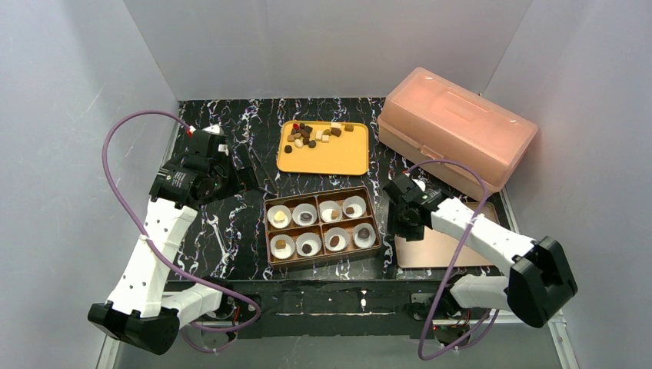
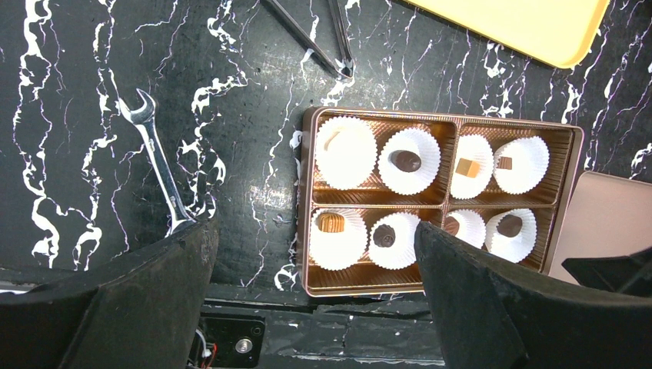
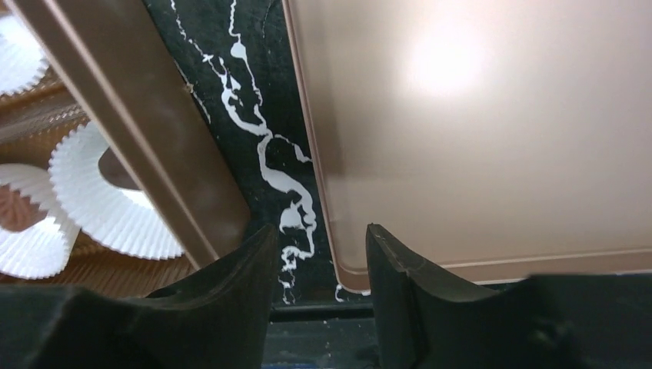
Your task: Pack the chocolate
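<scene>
1. The box (image 2: 438, 117) holds eight paper cups (image 2: 346, 152), and each shows a piece of chocolate (image 2: 405, 161) inside, so the filling looks complete.
2. More chocolate (image 1: 311, 135) lies loose on the yellow tray (image 1: 323, 157), at 12 o'clock from the box.
3. The lid (image 1: 434, 250) lies flat on the desk (image 2: 92, 77) at 3 o'clock of the box — closing probably remains.
4. The left claw (image 2: 315, 231) hangs spread wide and empty above the desk, off the box's back-left corner. The right claw (image 3: 319, 246) is slightly parted and empty, low over the gap between box and lid.
</scene>
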You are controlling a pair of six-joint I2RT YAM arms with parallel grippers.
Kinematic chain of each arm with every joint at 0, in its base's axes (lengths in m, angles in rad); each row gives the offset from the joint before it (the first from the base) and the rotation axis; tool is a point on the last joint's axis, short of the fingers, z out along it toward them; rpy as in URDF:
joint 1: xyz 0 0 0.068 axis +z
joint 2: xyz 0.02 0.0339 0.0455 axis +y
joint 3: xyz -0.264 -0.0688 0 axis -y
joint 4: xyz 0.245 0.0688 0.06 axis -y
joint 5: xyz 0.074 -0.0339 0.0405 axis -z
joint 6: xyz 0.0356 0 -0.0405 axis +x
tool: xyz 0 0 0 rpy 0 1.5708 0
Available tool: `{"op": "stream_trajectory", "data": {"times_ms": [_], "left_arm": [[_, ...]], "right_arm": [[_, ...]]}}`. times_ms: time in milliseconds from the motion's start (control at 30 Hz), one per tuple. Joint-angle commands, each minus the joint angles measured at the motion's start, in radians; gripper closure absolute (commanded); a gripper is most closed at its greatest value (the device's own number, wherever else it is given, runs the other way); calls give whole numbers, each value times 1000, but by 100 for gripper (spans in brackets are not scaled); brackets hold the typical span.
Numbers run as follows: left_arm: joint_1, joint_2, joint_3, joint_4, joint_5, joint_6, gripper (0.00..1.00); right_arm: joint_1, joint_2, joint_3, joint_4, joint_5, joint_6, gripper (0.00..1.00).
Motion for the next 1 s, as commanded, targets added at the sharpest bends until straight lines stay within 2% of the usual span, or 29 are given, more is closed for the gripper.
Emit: {"op": "stream_trajectory", "data": {"times_ms": [0, 200, 667, 967], "left_arm": [[6, -5, -3, -18, -4, 17, 1], [7, -6, -10, -25, -17, 20, 1], [7, 2, -26, -26, -40, 20, 1], [6, -29, -39, -21, -33, 13, 0]], "right_arm": [[-10, 68, -26, 130, -26, 11, 48], [-11, 141, -24, 145, -22, 8, 55], [-18, 160, -57, 164, -59, -5, 64], [-23, 107, -47, 140, -72, -2, 79]]}}
